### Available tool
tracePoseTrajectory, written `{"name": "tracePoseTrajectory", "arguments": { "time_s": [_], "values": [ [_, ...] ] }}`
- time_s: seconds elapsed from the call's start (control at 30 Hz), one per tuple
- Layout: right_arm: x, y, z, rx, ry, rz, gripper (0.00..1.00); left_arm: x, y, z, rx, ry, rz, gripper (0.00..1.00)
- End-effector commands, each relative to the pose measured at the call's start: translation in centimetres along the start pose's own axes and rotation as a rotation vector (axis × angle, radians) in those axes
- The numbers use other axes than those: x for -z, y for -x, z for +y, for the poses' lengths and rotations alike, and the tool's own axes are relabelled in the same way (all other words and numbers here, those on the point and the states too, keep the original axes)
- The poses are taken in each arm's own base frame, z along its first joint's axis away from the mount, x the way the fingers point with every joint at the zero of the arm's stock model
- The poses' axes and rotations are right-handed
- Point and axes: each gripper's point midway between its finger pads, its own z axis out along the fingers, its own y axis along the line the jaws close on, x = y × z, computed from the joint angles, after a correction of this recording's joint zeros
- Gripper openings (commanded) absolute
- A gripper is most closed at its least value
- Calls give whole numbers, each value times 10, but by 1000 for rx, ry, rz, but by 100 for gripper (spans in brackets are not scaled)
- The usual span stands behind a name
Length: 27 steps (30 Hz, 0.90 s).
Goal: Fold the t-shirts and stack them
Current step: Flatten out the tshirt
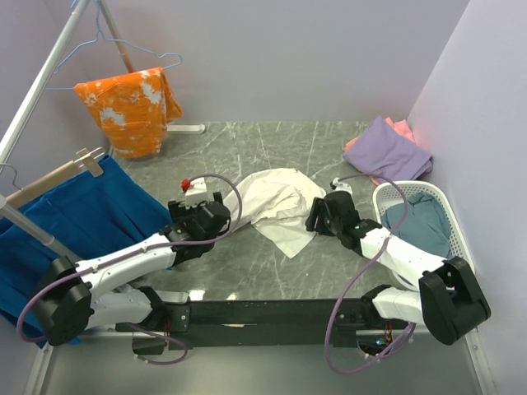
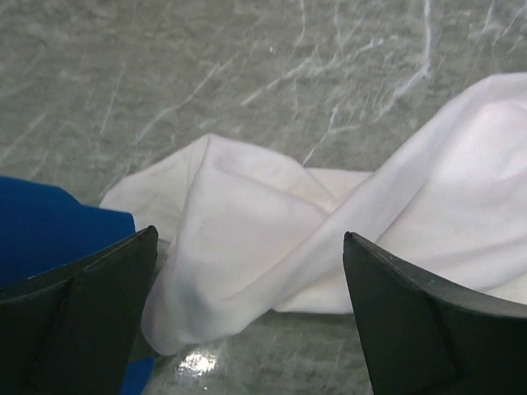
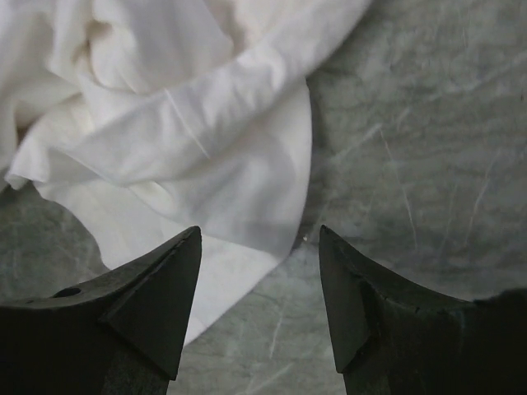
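Currently: white tee crumpled, fold not begun

Item: white t-shirt (image 1: 280, 206), rumpled at the centre of the marble table (image 1: 247, 148); print not visible.
Left gripper (image 2: 249, 237): at the tee's nine o'clock edge, jaws spread wide, holding nothing.
Right gripper (image 3: 260, 230): at its four o'clock edge, jaws partly apart, empty.
Purple t-shirt (image 1: 391, 152), lying over the salmon-pink t-shirt (image 1: 402, 127): two o'clock.
Grey-blue t-shirt (image 1: 420, 222), in the white basket (image 1: 387, 191): three o'clock.
Step, as judged: spreading the tee flat.
Next move calls for each gripper to pinch an edge and draw outward.
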Motion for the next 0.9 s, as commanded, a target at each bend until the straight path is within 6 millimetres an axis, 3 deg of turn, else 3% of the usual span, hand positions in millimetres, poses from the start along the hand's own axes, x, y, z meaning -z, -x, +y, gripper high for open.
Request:
{"name": "tracePoseTrajectory", "arguments": {
  "time_s": [0.0, 0.17, 0.37, 0.47, 0.53, 0.57, 0.6, 0.63, 0.67, 0.7, 0.73, 0.77, 0.83, 0.87],
  "values": [
    [9, -3, -2, -46, -27, -26, 66, 7, -10, -10, 101, -70, 36, 100],
    [0, -8, -6, -57, -68, 3, 71, 7, -27, -21, 102, -127, 84, 99],
    [-33, -19, 15, -8, -62, 150, 69, -3, -47, -37, 57, -135, 137, 99],
    [-54, -28, 20, 2, -66, 197, 61, -11, -56, -41, 20, -105, 153, 100],
    [-61, -24, 27, 5, -55, 185, 30, -16, -64, -43, -14, -98, 164, 98],
    [-61, -22, 29, 10, -50, 177, 18, -19, -63, -45, -12, -97, 157, 93],
    [-61, -19, 33, 15, -36, 164, 0, -20, -64, -46, -18, -99, 156, 71],
    [-57, -19, 40, 34, -24, 161, 0, -22, -66, -47, -33, -96, 157, 54],
    [-49, -6, 42, 52, -30, 111, 0, -22, -62, -50, -30, -100, 151, 36],
    [-42, -2, 44, 68, -34, 95, 0, -23, -60, -48, -37, -91, 153, 10],
    [-33, 2, 50, 87, -22, 77, 0, -21, -54, -50, -41, -96, 145, 1],
    [-14, 21, 56, 89, -3, 6, 0, -19, -43, -55, -33, -111, 132, 1],
    [12, 33, 60, 99, 20, -36, 0, -10, -21, -54, -37, -127, 111, 1],
    [41, 55, 67, 87, 67, -123, 0, -4, -4, -58, -17, -146, 89, 1]
  ]
}}
